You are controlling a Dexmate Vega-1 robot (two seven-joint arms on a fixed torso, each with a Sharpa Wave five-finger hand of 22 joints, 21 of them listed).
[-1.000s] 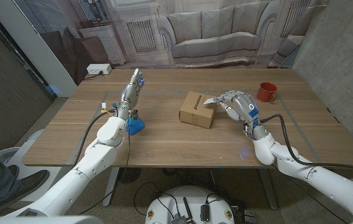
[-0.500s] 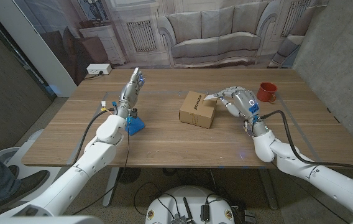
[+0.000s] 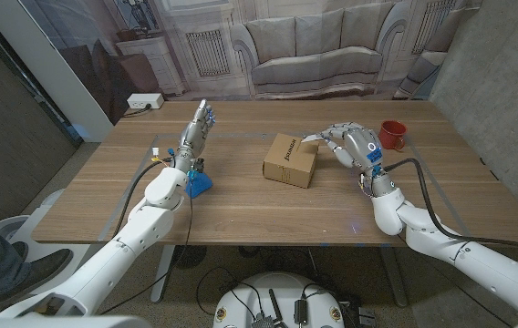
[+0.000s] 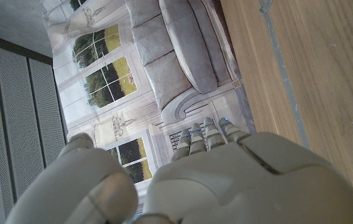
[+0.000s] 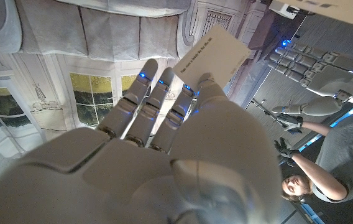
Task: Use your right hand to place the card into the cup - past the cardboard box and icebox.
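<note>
My right hand (image 3: pixel 350 146) hovers just right of the cardboard box (image 3: pixel 291 160) and pinches a white card (image 3: pixel 311 138) at its fingertips, the card sticking out over the box's far right corner. In the right wrist view the printed card (image 5: pixel 214 54) stands up from my fingertips (image 5: pixel 189 93). The red cup (image 3: pixel 391 135) stands upright to the right of that hand, near the table's far right edge. My left hand (image 3: pixel 198 128) is raised at the table's left, fingers straight and close together, holding nothing. A small blue object (image 3: pixel 199 184) sits by the left wrist.
The wooden table (image 3: pixel 241 214) stretches bare between box and front edge. A white box (image 3: pixel 145 100) sits on the table's far left corner. A person's leg and shoe (image 3: pixel 4 260) are at the lower left; a person (image 5: pixel 304 180) appears in the right wrist view.
My right hand has lifted a little and shifted slightly right toward the cup, carrying the card. The left hand, box and cup have stayed in place.
</note>
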